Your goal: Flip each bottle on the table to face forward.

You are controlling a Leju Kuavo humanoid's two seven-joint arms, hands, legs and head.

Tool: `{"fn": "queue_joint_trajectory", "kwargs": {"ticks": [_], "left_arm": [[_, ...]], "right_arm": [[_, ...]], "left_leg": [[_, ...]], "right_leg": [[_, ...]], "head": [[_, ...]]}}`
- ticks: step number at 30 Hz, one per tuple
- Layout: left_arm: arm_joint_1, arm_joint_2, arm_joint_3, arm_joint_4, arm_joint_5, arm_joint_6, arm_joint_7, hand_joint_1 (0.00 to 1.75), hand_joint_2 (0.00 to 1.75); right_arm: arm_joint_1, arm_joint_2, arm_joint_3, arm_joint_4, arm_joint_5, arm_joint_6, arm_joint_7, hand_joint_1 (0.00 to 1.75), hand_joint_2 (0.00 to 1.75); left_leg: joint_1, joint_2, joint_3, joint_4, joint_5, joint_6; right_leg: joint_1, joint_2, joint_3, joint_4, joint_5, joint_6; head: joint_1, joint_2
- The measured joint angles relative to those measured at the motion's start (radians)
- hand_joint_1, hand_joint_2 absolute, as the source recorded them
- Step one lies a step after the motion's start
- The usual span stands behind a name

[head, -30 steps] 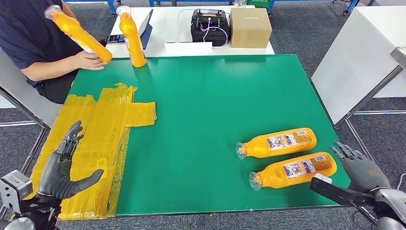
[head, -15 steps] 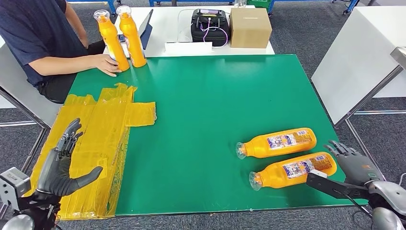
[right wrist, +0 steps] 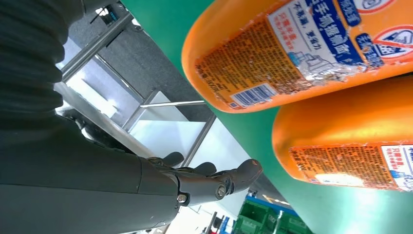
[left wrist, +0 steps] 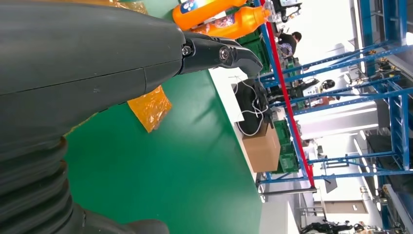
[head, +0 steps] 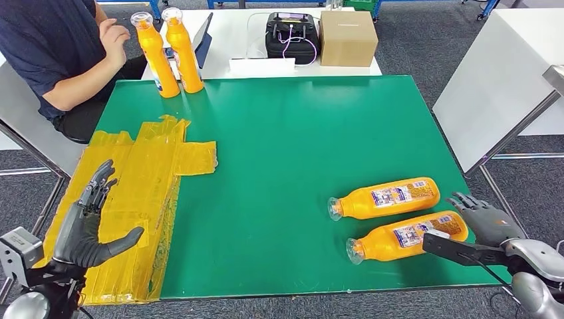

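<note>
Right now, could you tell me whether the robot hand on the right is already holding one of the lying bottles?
No, the right robot hand is open beside the base of the nearer lying bottle, with its fingers spread and nothing held.

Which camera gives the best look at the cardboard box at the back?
The head view: the cardboard box stands whole and sharp on the white table. The left wrist view shows it small and turned sideways.

The green worktop [head: 279, 133] carries two lying bottles [head: 384, 198] lower right, two standing bottles [head: 166, 53] upper left, and yellow film [head: 143, 193] at left.
</note>
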Motion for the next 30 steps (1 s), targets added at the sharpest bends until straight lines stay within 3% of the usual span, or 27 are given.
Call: {"fn": "queue_joint_trajectory", "kwargs": {"ticks": [12,13,14,17,18,24,30], "left_arm": [[-0.055,0.008,-0.030,0.030,0.008,0.000,0.006,0.00,1.75],[-0.062,0.008,-0.033,0.036,0.010,0.000,0.007,0.00,1.75],[-0.070,0.009,-0.038,0.042,0.011,0.000,0.008,0.00,1.75],[-0.093,0.010,-0.053,0.060,0.014,0.001,0.012,0.00,1.75],[-0.100,0.011,-0.057,0.066,0.015,0.001,0.014,0.00,1.75],[-0.130,0.011,-0.086,0.091,0.020,0.004,0.022,0.00,1.75],[-0.145,0.011,-0.109,0.102,0.021,0.011,0.030,0.00,1.75]], "right_arm": [[-0.054,-0.009,0.154,0.101,-0.027,0.043,-0.055,0.00,1.75],[-0.054,-0.010,0.168,0.107,-0.028,0.045,-0.058,0.09,1.75],[-0.053,-0.011,0.182,0.112,-0.029,0.047,-0.061,0.34,1.75],[-0.051,-0.013,0.223,0.128,-0.028,0.044,-0.062,1.33,1.75],[-0.050,-0.013,0.234,0.134,-0.028,0.039,-0.062,1.47,1.75],[-0.051,-0.001,0.293,0.181,-0.002,-0.037,-0.047,1.72,1.75],[-0.067,0.054,0.341,0.255,0.025,-0.143,0.002,1.75,1.75]], "left_leg": [[0.000,-0.001,0.000,0.000,0.000,0.000],[0.000,-0.001,0.000,0.000,0.000,0.000],[0.000,-0.001,0.000,0.000,0.000,0.000],[0.000,-0.001,0.001,0.000,0.000,0.000],[0.000,0.000,0.002,0.000,0.000,0.000],[0.002,0.001,0.011,0.000,-0.003,-0.001],[0.012,0.008,0.030,-0.001,-0.010,-0.005]], "right_leg": [[0.000,0.000,0.000,0.000,0.000,0.000],[0.000,0.000,0.000,0.000,0.000,0.000],[0.000,0.000,0.000,0.000,0.000,0.000],[0.000,0.000,0.000,0.000,0.000,0.000],[0.000,0.000,0.001,0.000,0.000,0.000],[0.003,0.001,0.001,-0.003,-0.001,-0.001],[0.012,0.008,0.020,-0.012,-0.002,-0.005]], "head": [[0.000,0.000],[0.000,0.000],[0.000,0.000],[0.000,0.000],[0.000,0.000],[0.001,0.000],[0.001,0.000]]}}
